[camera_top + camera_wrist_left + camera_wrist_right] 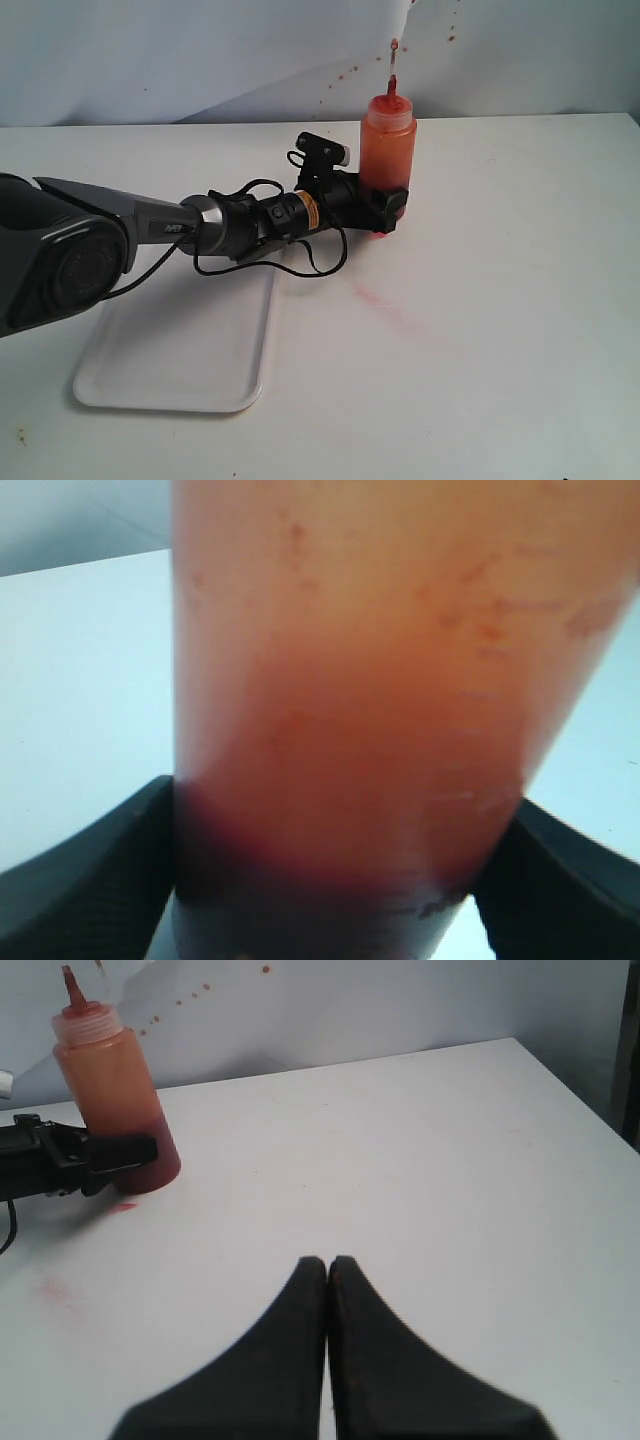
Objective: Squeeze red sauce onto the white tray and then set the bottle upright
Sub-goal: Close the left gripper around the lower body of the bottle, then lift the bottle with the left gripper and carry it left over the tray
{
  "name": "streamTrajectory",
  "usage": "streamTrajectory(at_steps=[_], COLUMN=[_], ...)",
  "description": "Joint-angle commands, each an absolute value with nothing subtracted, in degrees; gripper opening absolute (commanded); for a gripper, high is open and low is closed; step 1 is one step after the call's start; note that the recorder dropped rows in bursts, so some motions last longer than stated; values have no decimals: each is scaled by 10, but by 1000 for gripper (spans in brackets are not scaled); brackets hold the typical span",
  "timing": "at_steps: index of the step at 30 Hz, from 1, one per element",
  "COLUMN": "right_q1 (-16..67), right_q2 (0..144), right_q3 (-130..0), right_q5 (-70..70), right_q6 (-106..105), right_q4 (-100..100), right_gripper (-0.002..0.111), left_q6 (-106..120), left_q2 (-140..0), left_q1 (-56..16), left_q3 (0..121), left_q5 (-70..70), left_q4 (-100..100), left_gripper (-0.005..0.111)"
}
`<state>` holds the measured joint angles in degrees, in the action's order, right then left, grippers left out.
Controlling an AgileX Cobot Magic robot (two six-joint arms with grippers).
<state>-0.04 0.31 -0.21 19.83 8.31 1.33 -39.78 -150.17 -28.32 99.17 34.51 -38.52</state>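
Exterior looks down; both wrist views share bottle (388,140).

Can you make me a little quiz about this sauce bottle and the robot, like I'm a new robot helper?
1. True or false: the see-through orange-red plastic squeeze bottle is lying on its side.
2. Where does the squeeze bottle stand? A) on the flat white plastic tray. B) on the white table, beside the tray. C) up in the air.
3. Fill in: the right gripper has its black jaws pressed together and holds ____.
Key: 1 false, it stands upright. 2 B. 3 nothing.
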Motion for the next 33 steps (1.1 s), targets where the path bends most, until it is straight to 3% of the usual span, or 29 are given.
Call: streamTrajectory(at_steps=[1, 11, 20, 31, 33], right_q1=[2, 2, 2, 2, 2], right_q2=[0, 0, 0, 0, 0], right_q3=[0, 0, 0, 0, 0], right_q5=[196, 196, 196, 196, 196], right_q6=[80, 80, 80, 80, 80], right_q4=[17, 17, 17, 17, 17], right_gripper=[0, 0, 0, 0, 0], left_q6=[-401, -403, -474, -526, -526], left_q2=[-1501, -1496, -1448, -1396, -1380], left_q1=[-286, -286, -286, -286, -286], left_q3=[995, 995, 990, 922, 913], left_q5=[329, 310, 147, 151, 151], left_q4=[-382, -384, -537, -628, -637], left_gripper=[31, 30, 30, 30, 26])
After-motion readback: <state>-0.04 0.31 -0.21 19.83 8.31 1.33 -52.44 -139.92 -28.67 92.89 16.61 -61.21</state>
